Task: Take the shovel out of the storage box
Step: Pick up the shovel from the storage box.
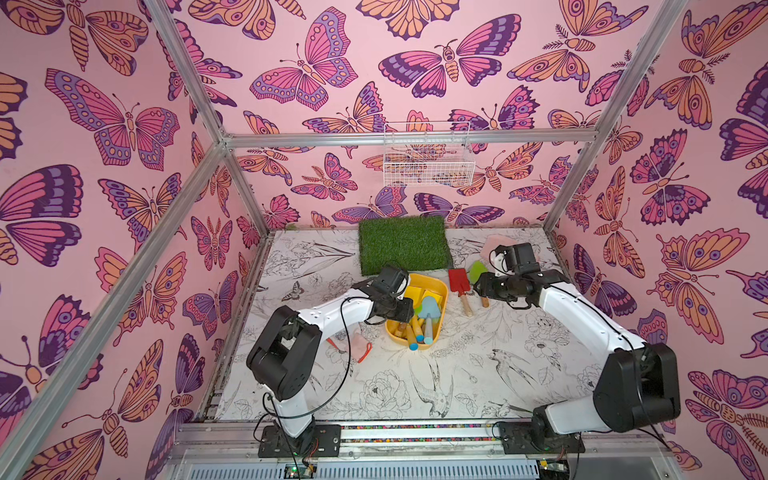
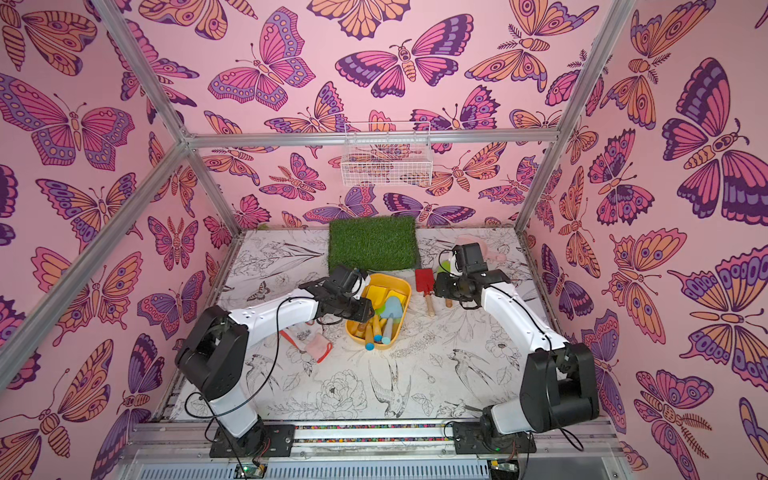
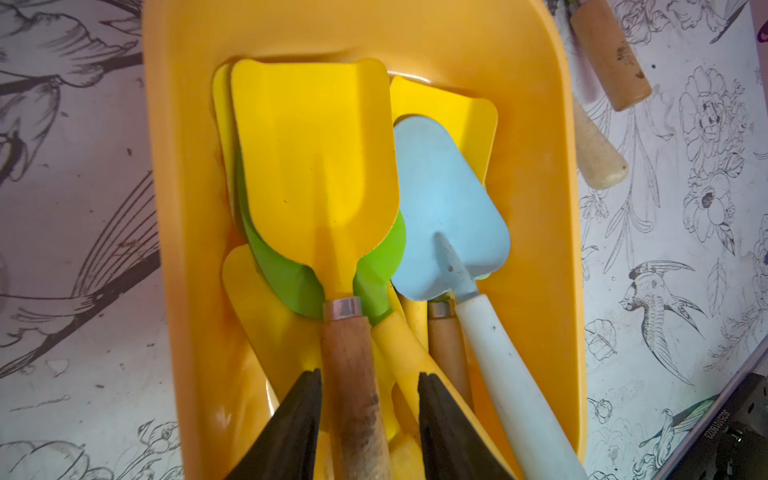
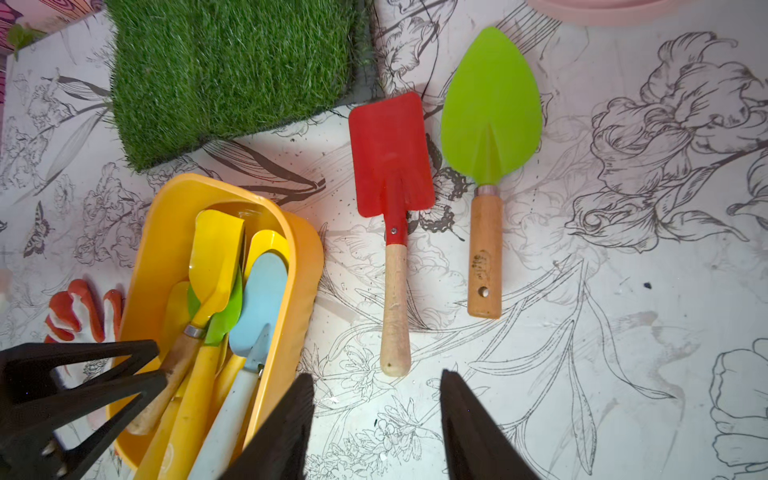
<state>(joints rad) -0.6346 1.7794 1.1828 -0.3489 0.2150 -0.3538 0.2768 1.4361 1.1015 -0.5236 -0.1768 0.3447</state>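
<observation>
1. Left wrist view: the wooden handle of the yellow-bladed shovel (image 3: 316, 166) is being straddled by the left jaws. They are standing apart with a gap showing on one side, so nothing is being gripped yet.
2. This shovel is lying inside the storage box (image 3: 187, 208), uppermost on a heap of shovels, which is probably why it is being targeted.
3. A green blade (image 3: 291, 274) is being pinned beneath it. A light blue shovel (image 3: 449, 208) is lying just beside it and may be disturbed by a lift.
4. The right jaws are being held open and empty above the tabletop (image 4: 623, 291).
5. A red shovel (image 4: 388, 153) and a green shovel (image 4: 490, 112) are lying outside the box, beside a grass mat (image 4: 232, 70), obstructing nothing.
</observation>
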